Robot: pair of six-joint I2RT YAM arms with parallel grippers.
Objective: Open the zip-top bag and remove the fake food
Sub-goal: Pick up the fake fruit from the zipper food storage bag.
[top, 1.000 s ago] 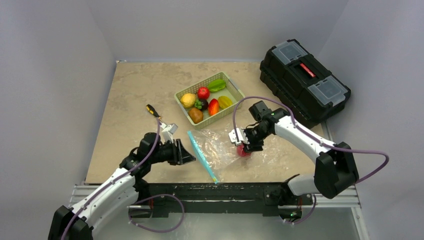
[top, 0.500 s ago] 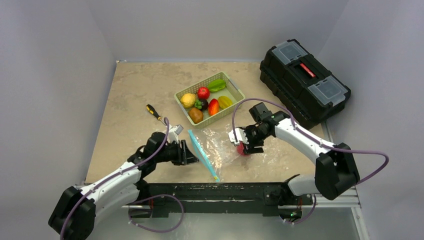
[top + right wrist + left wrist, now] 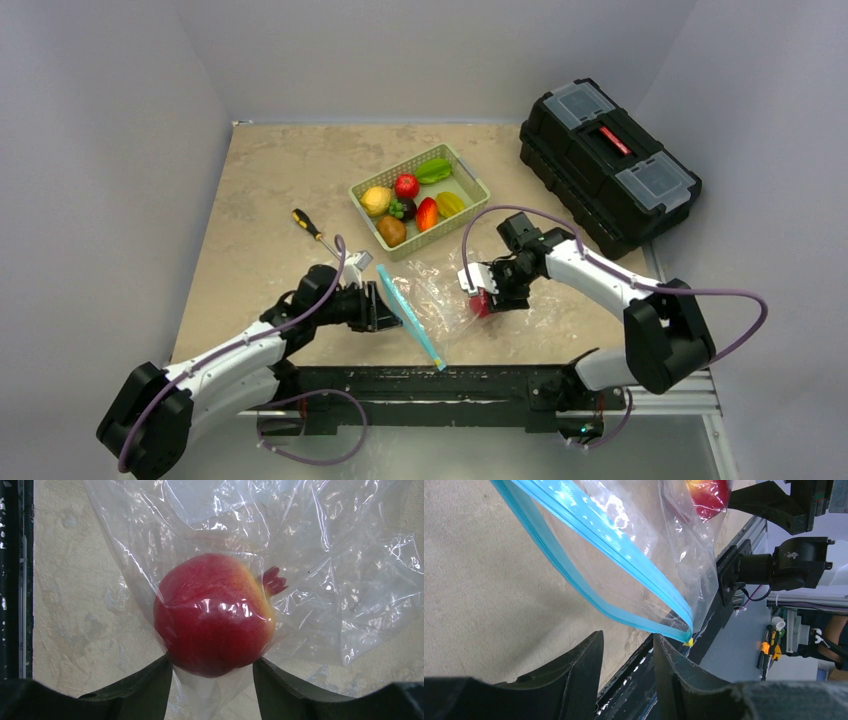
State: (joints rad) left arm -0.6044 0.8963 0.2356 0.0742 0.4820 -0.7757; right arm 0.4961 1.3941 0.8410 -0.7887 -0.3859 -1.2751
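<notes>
The clear zip-top bag (image 3: 440, 295) lies on the table near the front edge, its light-blue zipper strip (image 3: 405, 312) on its left side. My left gripper (image 3: 385, 312) is open, with its fingertips beside the strip's middle; the left wrist view shows the gripper (image 3: 628, 635), the strip (image 3: 599, 535) and the open bag mouth. My right gripper (image 3: 483, 300) is shut on a red fake fruit (image 3: 215, 615) through the plastic at the bag's right end; its fingertips (image 3: 167, 662) press the fruit's lower sides. The fruit also shows in the left wrist view (image 3: 706, 495).
A green basket (image 3: 478, 186) holding several fake fruits stands behind the bag. A yellow-and-black screwdriver (image 3: 310, 225) lies to the left. A black toolbox (image 3: 605, 160) sits at the back right. The table's front rail (image 3: 430, 385) is close below the bag.
My left arm has moved slightly right, its gripper still beside the zipper strip. The right gripper has moved down slightly with the red fruit still held.
</notes>
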